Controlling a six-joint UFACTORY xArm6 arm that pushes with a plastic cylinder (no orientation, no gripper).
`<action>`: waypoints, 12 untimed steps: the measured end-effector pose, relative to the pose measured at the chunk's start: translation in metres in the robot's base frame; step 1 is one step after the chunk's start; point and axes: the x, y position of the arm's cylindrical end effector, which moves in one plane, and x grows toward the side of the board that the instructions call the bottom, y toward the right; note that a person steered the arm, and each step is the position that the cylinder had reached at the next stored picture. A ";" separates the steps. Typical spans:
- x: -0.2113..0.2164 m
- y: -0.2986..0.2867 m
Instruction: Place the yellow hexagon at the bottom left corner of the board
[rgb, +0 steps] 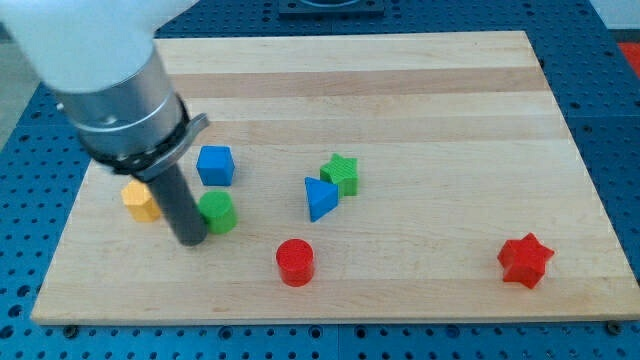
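Seven blocks sit on the wooden board (400, 80) you are looking at; the yellow hexagon (141, 201) lies near the view's left edge, above the bottom left corner and not in it. You see my tip (190, 240) resting on the board just to the hexagon's right, between it and the green cylinder (217, 212), which it appears to touch; a narrow gap seems to separate the rod from the hexagon, though you cannot tell for certain. My tool is a plain rod with nothing clamped. You find the blue cube (215, 165) just above the green cylinder; the blue triangle (320, 198) touches the green star (341, 174) near the middle; the red cylinder (295, 262) sits below them; the red star (525, 260) lies well apart at the view's lower right.
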 end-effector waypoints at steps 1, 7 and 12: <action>-0.003 0.001; -0.079 -0.030; -0.052 -0.039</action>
